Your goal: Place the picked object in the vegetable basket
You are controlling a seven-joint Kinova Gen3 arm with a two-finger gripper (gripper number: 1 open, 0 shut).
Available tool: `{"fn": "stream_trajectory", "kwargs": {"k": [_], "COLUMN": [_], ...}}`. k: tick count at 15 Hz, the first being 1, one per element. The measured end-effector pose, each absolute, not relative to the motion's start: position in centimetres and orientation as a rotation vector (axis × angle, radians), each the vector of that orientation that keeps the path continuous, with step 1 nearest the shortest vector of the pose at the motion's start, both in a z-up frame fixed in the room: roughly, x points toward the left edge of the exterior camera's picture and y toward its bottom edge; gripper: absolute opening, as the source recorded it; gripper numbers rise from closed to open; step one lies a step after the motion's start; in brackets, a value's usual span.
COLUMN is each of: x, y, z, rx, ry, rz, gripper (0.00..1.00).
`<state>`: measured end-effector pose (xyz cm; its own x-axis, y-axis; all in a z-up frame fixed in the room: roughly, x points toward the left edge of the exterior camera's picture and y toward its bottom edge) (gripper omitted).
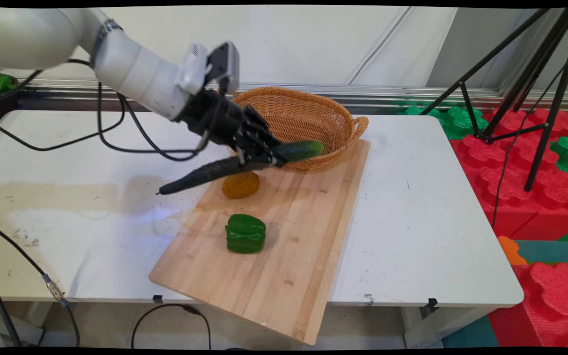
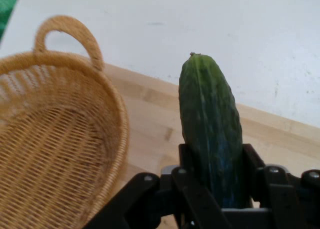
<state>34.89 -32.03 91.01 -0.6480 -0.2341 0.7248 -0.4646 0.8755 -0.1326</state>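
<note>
Main view: gripper (image 1: 260, 157) clenches a cucumber (image 1: 200, 175) mid-length, tilted, upper end pointing over the bare-looking wicker basket's (image 1: 313, 106) rim.

We've got the end effector (image 1: 270, 154) up off the cutting board (image 1: 284, 246), clamped on a long cucumber (image 1: 234, 167) that sticks out both ways, so it sweeps a wide path. Its far tip sits right at the wicker basket (image 1: 308, 118) rim, which blocks that side. Under the near end there's an orange-yellow vegetable (image 1: 240, 185), and a green bell pepper (image 1: 245, 233) sits mid-board. Bare tabletop (image 1: 427, 207) to the right and left of the board is wide open. The tripod (image 1: 535, 79) stands beyond the tabletop's right edge.
</note>
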Motion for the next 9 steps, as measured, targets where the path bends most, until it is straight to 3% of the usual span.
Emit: {"fn": "stream_trajectory", "kwargs": {"k": [9], "x": [38.8], "y": [-33.4], "z": [95.2], "rx": [0.396], "ry": [-2.203], "rz": [0.55], "gripper": [0.0]}}
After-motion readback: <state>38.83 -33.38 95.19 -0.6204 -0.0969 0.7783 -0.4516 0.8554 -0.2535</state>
